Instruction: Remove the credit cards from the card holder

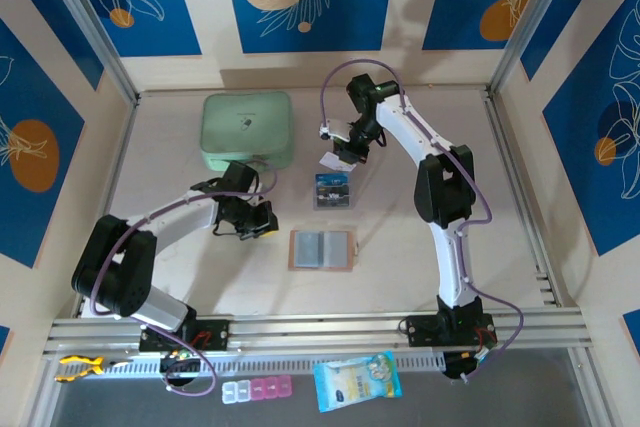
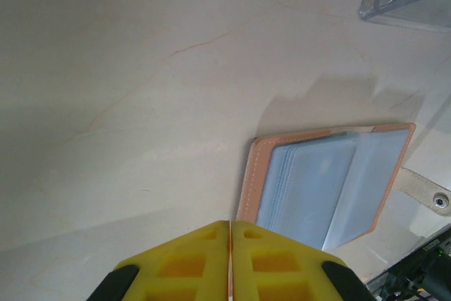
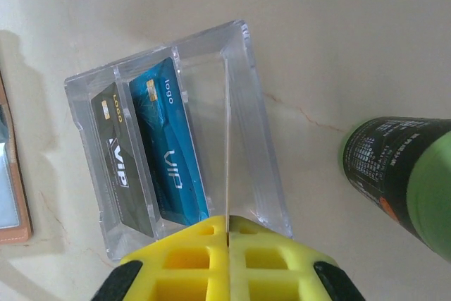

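The card holder (image 1: 322, 249) lies open by the desk's (image 1: 200, 282) near edge, our left tool (image 2: 230, 234) pressed together beside it. Farther in, our right tool (image 3: 229, 227) pinches a card (image 3: 228, 139) edge-on over the clear box (image 3: 262, 146); released tilted, it may miss.

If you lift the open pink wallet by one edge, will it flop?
Probably: the card holder lies opened flat, so its fold should bend. Its thin plastic sleeves look slick, and it seems light.
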Tool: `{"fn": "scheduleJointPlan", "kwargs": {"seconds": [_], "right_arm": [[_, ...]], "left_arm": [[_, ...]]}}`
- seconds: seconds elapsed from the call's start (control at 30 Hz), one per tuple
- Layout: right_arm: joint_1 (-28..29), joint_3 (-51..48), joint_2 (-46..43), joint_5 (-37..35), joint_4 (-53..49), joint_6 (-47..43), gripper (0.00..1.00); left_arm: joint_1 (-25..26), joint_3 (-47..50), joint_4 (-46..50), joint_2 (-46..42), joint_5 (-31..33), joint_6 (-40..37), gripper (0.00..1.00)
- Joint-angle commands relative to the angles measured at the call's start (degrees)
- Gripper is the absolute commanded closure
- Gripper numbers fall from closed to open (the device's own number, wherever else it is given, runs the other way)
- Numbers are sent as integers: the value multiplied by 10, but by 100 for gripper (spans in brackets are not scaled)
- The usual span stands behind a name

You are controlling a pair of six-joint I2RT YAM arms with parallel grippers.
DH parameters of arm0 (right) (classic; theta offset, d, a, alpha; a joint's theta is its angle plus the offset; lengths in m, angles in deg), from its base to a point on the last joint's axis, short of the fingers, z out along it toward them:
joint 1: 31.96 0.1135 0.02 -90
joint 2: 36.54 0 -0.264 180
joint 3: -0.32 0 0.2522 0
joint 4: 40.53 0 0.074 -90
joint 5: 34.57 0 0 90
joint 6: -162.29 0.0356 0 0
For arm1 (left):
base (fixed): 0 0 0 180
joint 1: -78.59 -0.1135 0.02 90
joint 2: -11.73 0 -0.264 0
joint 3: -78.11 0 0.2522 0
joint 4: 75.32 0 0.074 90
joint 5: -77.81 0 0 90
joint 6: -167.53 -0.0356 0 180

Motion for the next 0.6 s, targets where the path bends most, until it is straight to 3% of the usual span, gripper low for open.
{"fn": "scheduleJointPlan", "kwargs": {"seconds": [0.0,0.07,0.3,0.57], "right_arm": [[1,1,2,6,-16,-18,88],[2,2,0,-1,-5,-11,83],[3,0,-15,-17,38,12,82],[23,-15,-17,-17,96,32,98]], "left_arm": [[-8,4,15,-1,-10,-9,91],[-9,6,15,-4,-9,-9,91],[-10,11,13,-8,-9,-8,91],[-10,14,3,-4,-15,-5,91]]}}
